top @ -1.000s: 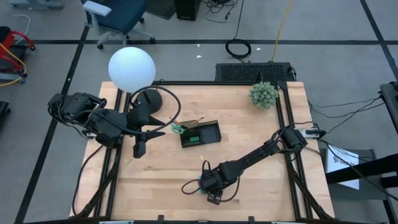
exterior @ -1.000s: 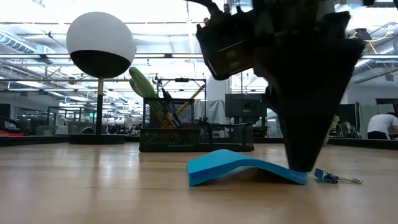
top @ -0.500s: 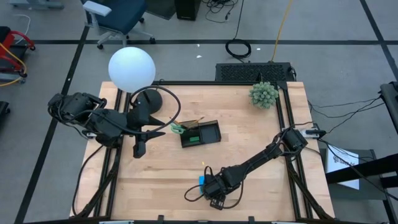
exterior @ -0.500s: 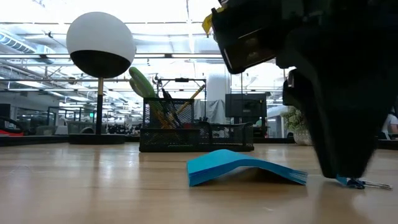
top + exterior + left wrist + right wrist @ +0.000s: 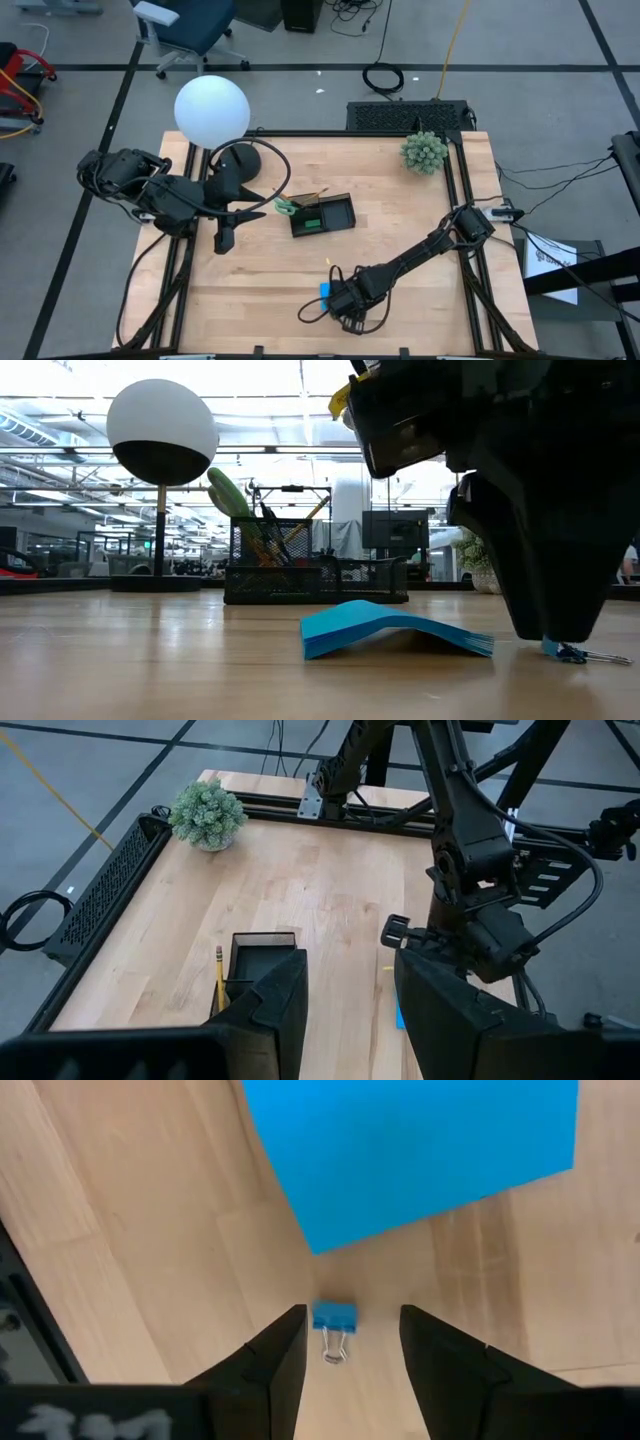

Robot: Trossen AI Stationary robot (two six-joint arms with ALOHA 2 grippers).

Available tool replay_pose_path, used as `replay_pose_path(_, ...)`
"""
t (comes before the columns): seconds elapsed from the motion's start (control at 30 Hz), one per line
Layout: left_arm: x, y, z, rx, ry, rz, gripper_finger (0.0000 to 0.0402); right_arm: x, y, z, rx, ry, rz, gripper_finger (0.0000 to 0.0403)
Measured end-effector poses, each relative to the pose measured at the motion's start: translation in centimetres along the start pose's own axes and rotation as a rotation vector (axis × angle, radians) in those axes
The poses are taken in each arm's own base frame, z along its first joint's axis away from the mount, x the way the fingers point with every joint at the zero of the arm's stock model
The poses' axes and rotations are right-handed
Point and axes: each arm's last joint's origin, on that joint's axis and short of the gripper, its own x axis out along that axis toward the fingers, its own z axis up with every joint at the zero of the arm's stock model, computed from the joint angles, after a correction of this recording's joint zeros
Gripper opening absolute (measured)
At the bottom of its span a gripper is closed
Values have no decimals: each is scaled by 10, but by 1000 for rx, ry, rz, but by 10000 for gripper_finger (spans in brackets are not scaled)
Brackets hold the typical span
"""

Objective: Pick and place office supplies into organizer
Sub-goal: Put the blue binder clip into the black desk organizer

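The right gripper [image 5: 345, 1345] hung low over the table [image 5: 400, 215], jaws parted and empty, straddling a blue binder clip [image 5: 333, 1317] (beside the note pad [image 5: 395, 628]), evidently lining up a pinch.

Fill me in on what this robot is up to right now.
The right gripper is down at the front of the table, its open fingers straddling a small blue binder clip that lies on the wood beside a blue note pad. Nothing is gripped yet. The black organizer sits mid-table, already holding pencils and green-handled scissors. The left gripper waits open near the lamp base, carrying nothing.
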Motion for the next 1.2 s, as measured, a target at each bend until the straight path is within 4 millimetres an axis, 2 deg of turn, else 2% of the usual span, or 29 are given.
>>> replay_pose_path(0.2, 0, 0, 0, 0, 0, 0, 145, -3, -1, -1, -51, 9, -7, 150)
replay_pose_path(0.7, 0, 0, 0, 0, 0, 0, 145, -3, 2, -2, -47, -27, -18, 150)
replay_pose_path(0.93, 0, 0, 0, 0, 0, 0, 145, 6, 2, 1, -45, -25, -18, 150)
replay_pose_path(1.2, 0, 0, 0, 0, 0, 0, 145, 7, 2, 1, -41, -21, -18, 150)
